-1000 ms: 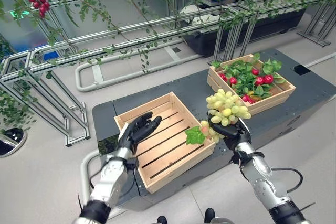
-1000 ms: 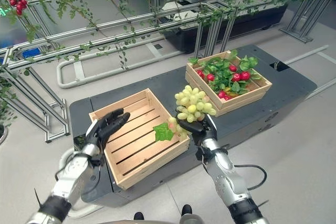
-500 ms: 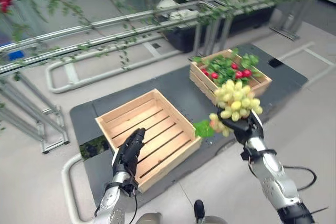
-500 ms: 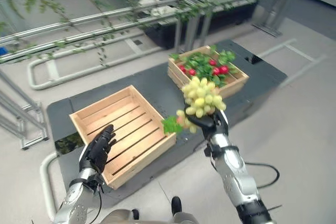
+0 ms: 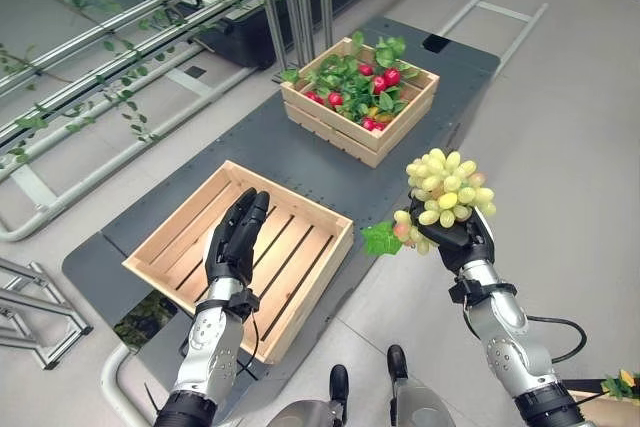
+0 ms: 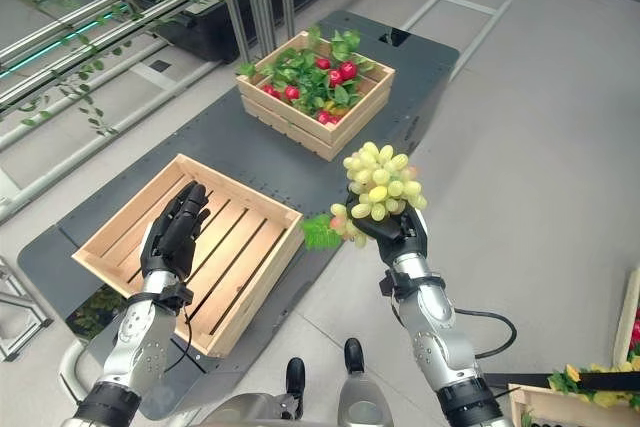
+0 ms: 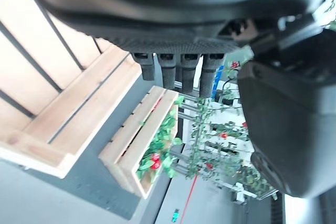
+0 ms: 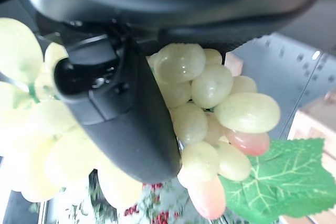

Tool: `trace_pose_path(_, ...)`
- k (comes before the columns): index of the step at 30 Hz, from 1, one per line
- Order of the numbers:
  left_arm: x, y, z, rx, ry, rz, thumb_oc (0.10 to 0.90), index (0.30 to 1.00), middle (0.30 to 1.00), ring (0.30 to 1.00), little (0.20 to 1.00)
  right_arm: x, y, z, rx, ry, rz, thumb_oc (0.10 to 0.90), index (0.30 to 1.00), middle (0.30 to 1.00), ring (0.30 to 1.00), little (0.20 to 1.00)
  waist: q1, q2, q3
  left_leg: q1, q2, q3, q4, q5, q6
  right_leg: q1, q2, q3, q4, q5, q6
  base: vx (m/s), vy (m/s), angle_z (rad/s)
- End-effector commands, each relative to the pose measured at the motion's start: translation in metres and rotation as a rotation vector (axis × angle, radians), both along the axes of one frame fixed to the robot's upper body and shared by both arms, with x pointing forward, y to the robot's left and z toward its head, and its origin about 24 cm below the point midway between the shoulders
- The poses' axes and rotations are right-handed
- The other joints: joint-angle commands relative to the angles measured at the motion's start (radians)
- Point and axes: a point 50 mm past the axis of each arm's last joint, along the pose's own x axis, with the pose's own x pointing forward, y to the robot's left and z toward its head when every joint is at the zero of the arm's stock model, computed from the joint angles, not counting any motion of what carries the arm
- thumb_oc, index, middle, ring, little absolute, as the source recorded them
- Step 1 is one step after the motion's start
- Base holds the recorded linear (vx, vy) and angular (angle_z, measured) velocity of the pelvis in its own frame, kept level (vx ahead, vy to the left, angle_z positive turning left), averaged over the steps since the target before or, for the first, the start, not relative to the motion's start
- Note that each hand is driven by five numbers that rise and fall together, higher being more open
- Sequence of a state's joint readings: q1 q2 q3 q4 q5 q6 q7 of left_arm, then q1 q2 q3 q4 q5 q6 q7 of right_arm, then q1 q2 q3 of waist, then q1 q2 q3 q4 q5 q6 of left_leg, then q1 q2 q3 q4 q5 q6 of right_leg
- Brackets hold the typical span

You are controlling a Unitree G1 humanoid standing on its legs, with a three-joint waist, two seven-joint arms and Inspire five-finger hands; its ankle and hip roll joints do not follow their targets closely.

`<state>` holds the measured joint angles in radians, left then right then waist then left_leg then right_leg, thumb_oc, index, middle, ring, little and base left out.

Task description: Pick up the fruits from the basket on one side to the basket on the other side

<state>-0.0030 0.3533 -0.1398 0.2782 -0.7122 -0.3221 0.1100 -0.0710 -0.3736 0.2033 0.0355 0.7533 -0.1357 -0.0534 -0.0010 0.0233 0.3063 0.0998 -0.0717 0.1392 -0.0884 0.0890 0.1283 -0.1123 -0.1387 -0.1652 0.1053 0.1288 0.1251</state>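
One grape bunch (image 5: 446, 188) sits clasped in curled right hand (image 5: 462, 243) fingers, held off the platform edge; empty slatted crate (image 5: 300, 209) lies toward robot's left. Left hand (image 5: 235, 239) hovers over it, fingers straight and together.

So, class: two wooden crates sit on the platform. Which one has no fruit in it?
The near crate, under the open left hand, shows bare slats. The far crate holds red fruit and leaves.
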Motion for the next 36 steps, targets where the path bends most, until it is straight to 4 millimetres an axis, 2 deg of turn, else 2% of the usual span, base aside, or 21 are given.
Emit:
trace_pose_path(1,0.017,0.005,0.055,0.082,-0.271,-0.039,0.8,0.9,0.9,0.9,0.9,0.013,0.01,0.084,0.048,-0.449,0.047,0.4,0.3,0.3,0.3,0.3,0.006,0.032,-0.095,0.055,-0.014,-0.05,0.01,-0.195,-0.04,-0.016,0.013,-0.032,0.379,-0.133,-0.024,-0.1,0.006,-0.41)
trace_pose_path(3,0.018,0.006,0.053,0.08,-0.264,-0.026,0.8,0.9,0.9,0.9,0.9,0.014,0.013,0.084,0.039,-0.442,0.056,0.4,0.3,0.3,0.3,0.3,0.017,0.024,-0.106,0.048,-0.011,-0.04,0.023,-0.2,-0.04,0.033,0.0,-0.059,0.383,-0.172,-0.037,-0.04,-0.103,-0.21)
trace_pose_path(4,0.018,0.007,0.052,0.079,-0.259,-0.013,0.8,0.9,0.9,0.9,0.9,0.015,0.016,0.082,0.037,-0.434,0.068,0.4,0.3,0.3,0.3,0.3,0.029,0.009,-0.118,0.04,-0.004,-0.023,0.038,-0.199,-0.049,0.114,0.007,-0.087,0.308,-0.204,-0.038,-0.02,-0.191,-0.26)
trace_pose_path(7,0.018,0.006,0.05,0.069,-0.251,0.009,0.8,0.9,0.9,0.9,0.9,0.018,0.018,0.077,0.033,-0.408,0.075,0.4,0.3,0.3,0.3,0.3,0.047,-0.011,-0.14,0.024,0.018,0.019,0.054,-0.196,-0.076,0.225,0.032,-0.122,0.078,-0.237,-0.044,-0.05,-0.215,-0.47)
trace_pose_path(8,0.024,0.0,0.054,0.049,-0.245,0.02,0.8,0.9,0.9,0.9,0.9,0.023,0.021,0.08,0.017,-0.394,0.089,0.4,0.3,0.3,0.3,0.3,0.036,-0.024,-0.142,0.017,0.034,0.051,0.043,-0.182,-0.098,0.238,0.071,-0.088,-0.041,-0.224,-0.045,-0.11,-0.227,-0.56)
trace_pose_path(11,0.028,-0.012,0.057,0.068,-0.257,-0.023,0.8,0.9,0.9,0.9,0.9,0.022,0.021,0.079,-0.033,-0.393,0.095,0.4,0.3,0.3,0.3,0.3,0.029,-0.032,-0.152,0.013,0.039,0.069,0.024,-0.17,-0.107,0.258,0.088,-0.08,-0.123,-0.211,-0.056,-0.06,-0.131,-0.57)
trace_pose_path(15,0.024,-0.022,0.051,0.074,-0.233,-0.058,0.8,0.9,0.9,0.9,0.9,0.017,0.014,0.067,-0.038,-0.328,0.088,0.4,0.3,0.3,0.3,0.3,0.013,-0.039,-0.169,0.034,0.038,0.076,0.001,-0.171,-0.107,0.279,0.102,-0.074,-0.174,-0.197,-0.061,0.0,-0.096,-0.29)
trace_pose_path(19,0.018,-0.029,0.043,0.092,-0.196,-0.103,0.8,0.9,0.9,0.9,0.9,0.003,0.007,0.05,-0.067,-0.29,0.088,0.4,0.3,0.3,0.3,0.3,-0.017,-0.044,-0.186,0.047,0.037,0.072,0.005,-0.183,-0.105,0.273,0.131,-0.016,-0.186,-0.193,-0.075,0.01,-0.069,-0.21)
trace_pose_path(21,0.018,-0.031,0.039,0.082,-0.176,-0.116,0.8,0.9,0.9,0.9,0.9,0.003,0.006,0.048,-0.078,-0.269,0.1,0.4,0.3,0.3,0.3,0.3,-0.028,-0.054,-0.185,0.03,0.034,0.082,0.084,-0.214,-0.109,0.265,0.134,0.006,-0.173,-0.197,-0.083,-0.02,-0.052,-0.18)
trace_pose_path(22,0.016,-0.031,0.037,0.072,-0.173,-0.115,0.8,0.9,0.9,0.9,0.9,0.003,0.005,0.046,-0.086,-0.266,0.104,0.4,0.3,0.3,0.3,0.3,-0.026,-0.071,-0.173,-0.013,0.036,0.09,0.213,-0.253,-0.113,0.264,0.122,0.008,-0.16,-0.197,-0.092,-0.04,-0.056,-0.15)
trace_pose_path(23,0.015,-0.031,0.036,0.059,-0.169,-0.114,0.8,0.9,0.9,0.9,0.9,0.002,0.003,0.045,-0.092,-0.264,0.101,0.4,0.3,0.3,0.3,0.3,-0.021,-0.083,-0.162,-0.055,0.038,0.074,0.303,-0.271,-0.117,0.263,0.114,0.013,-0.152,-0.191,-0.097,-0.05,-0.053,-0.13)
trace_pose_path(24,0.013,-0.031,0.034,0.045,-0.161,-0.115,0.8,0.9,0.9,0.9,0.9,0.001,0.002,0.044,-0.096,-0.262,0.098,0.4,0.3,0.3,0.3,0.3,-0.014,-0.09,-0.15,-0.094,0.04,0.046,0.369,-0.259,-0.124,0.263,0.113,0.024,-0.147,-0.185,-0.103,-0.06,-0.005,-0.24)
trace_pose_path(25,0.009,-0.03,0.031,0.035,-0.153,-0.099,0.8,0.9,0.9,0.9,0.9,0.002,0.005,0.044,-0.089,-0.267,0.119,0.4,0.3,0.3,0.3,0.3,0.004,-0.096,-0.135,-0.131,0.016,-0.057,0.437,-0.261,-0.117,0.25,0.115,0.065,-0.131,-0.179,-0.106,-0.05,0.025,-0.33)
trace_pose_path(26,0.007,-0.03,0.029,0.033,-0.148,-0.083,0.8,0.9,0.9,0.9,0.9,0.002,0.007,0.044,-0.085,-0.269,0.138,0.4,0.3,0.3,0.3,0.3,0.013,-0.094,-0.13,-0.135,0.004,-0.106,0.434,-0.256,-0.112,0.242,0.118,0.09,-0.119,-0.179,-0.106,-0.07,0.127,-0.69)
trace_pose_path(27,0.003,-0.027,0.029,0.032,-0.15,-0.055,0.8,0.9,0.9,0.9,0.9,0.005,0.015,0.049,-0.077,-0.29,0.181,0.4,0.3,0.3,0.3,0.3,0.036,-0.082,-0.122,-0.141,-0.014,-0.227,0.335,-0.21,-0.11,0.223,0.135,0.154,-0.09,-0.188,-0.107,-0.11,0.234,-1.08)
trace_pose_path(28,0.003,-0.023,0.032,0.03,-0.158,-0.023,0.8,0.9,0.9,0.9,0.9,0.011,0.026,0.055,-0.077,-0.319,0.228,0.4,0.3,0.3,0.3,0.3,0.058,-0.068,-0.115,-0.113,-0.035,-0.313,0.241,-0.21,-0.099,0.207,0.138,0.195,-0.076,-0.202,-0.099,-0.11,0.249,-1.32)
trace_pose_path(30,0.007,-0.021,0.032,0.037,-0.149,-0.01,0.8,0.9,0.9,0.9,0.9,0.013,0.032,0.056,-0.067,-0.315,0.232,0.4,0.3,0.3,0.3,0.3,0.059,-0.053,-0.118,-0.091,-0.037,-0.318,0.182,-0.196,-0.089,0.192,0.139,0.196,-0.05,-0.213,-0.09,-0.07,0.184,-1.64)
trace_pose_path(31,0.016,-0.024,0.036,0.042,-0.155,-0.016,0.8,0.9,0.9,0.9,0.9,0.015,0.034,0.06,-0.058,-0.314,0.241,0.4,0.3,0.3,0.3,0.3,0.043,-0.045,-0.121,-0.074,-0.014,-0.285,0.128,-0.17,-0.097,0.181,0.133,0.175,-0.051,-0.213,-0.081,-0.08,0.179,-1.58)
trace_pose_path(33,0.023,-0.027,0.04,0.06,-0.164,-0.005,0.8,0.9,0.9,0.9,0.9,0.015,0.037,0.061,-0.055,-0.312,0.297,0.4,0.3,0.3,0.3,0.3,0.034,-0.046,-0.124,-0.068,-0.017,-0.294,0.114,-0.169,-0.097,0.169,0.124,0.175,-0.05,-0.211,-0.073,-0.04,0.165,-1.16)
trace_pose_path(34,0.025,-0.026,0.037,0.048,-0.155,0.025,0.8,0.9,0.9,0.9,0.9,0.012,0.042,0.056,-0.052,-0.286,0.384,0.4,0.3,0.3,0.3,0.3,0.02,-0.042,-0.132,-0.056,-0.013,-0.274,0.103,-0.174,-0.093,0.163,0.12,0.18,-0.051,-0.209,-0.067,0.01,0.133,-0.75)
trace_pose_path(36,0.025,-0.027,0.038,0.046,-0.15,0.024,0.8,0.9,0.9,0.9,0.9,0.008,0.042,0.053,-0.042,-0.268,0.426,0.4,0.3,0.3,0.3,0.3,0.017,-0.043,-0.141,-0.049,-0.015,-0.272,0.098,-0.175,-0.089,0.168,0.119,0.185,-0.063,-0.203,-0.063,0.03,0.109,-0.43)
